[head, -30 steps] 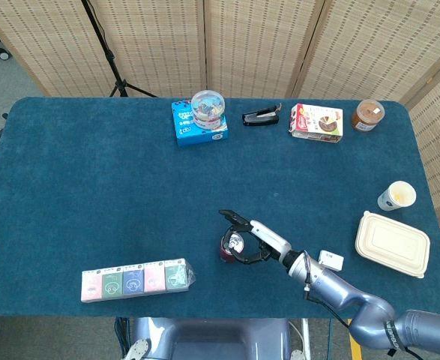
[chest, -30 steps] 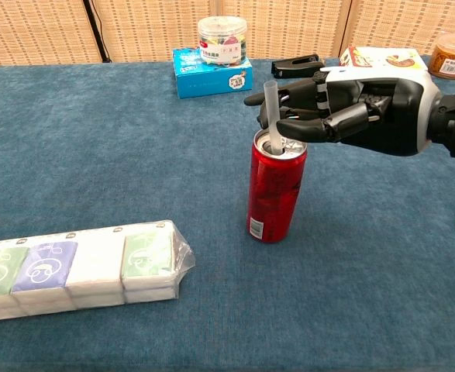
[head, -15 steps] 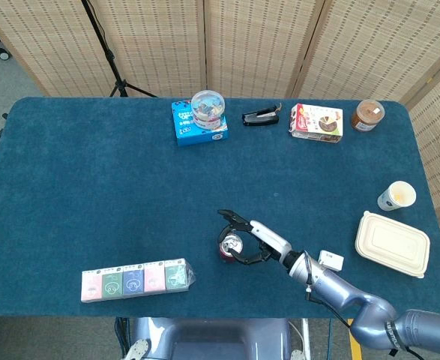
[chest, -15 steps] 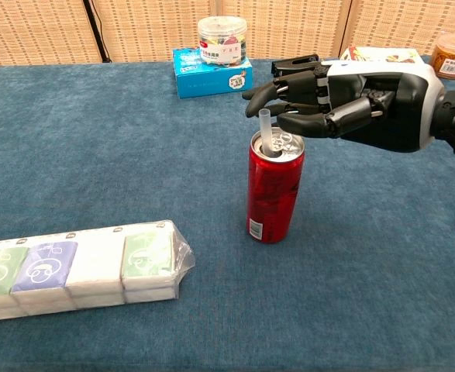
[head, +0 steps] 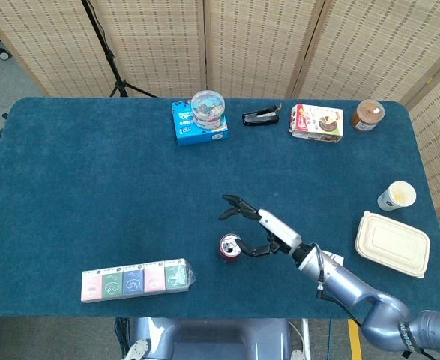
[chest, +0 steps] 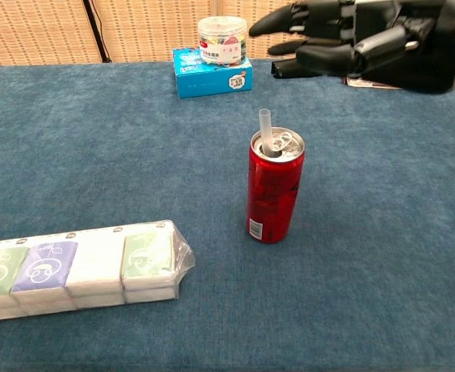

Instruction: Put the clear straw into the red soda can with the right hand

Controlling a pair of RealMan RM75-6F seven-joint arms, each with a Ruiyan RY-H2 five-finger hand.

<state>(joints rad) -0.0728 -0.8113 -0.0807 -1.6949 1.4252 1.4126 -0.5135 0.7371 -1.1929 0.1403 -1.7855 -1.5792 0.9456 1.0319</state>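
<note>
The red soda can [chest: 274,188] stands upright near the table's middle front, also visible from above as the can [head: 229,248]. The clear straw [chest: 264,128] sticks up out of the can's top opening, leaning slightly left, with nothing touching it. My right hand [chest: 367,40] hovers above and to the right of the can, fingers spread and holding nothing. In the head view the right hand's thumb overlaps the can's top. A fingertip of the left hand appears at the head view's left edge.
A wrapped row of tissue packs [chest: 72,267] lies front left. At the back stand a blue box with a clear jar [chest: 222,43], a black stapler [head: 261,117], a snack box [head: 317,121] and a brown jar [head: 368,115]. A paper cup [head: 396,196] and a takeaway box [head: 393,244] sit right.
My right hand let go of the straw, opened and rose up and away to the right of the can. The straw slid deeper and stays in the can.
</note>
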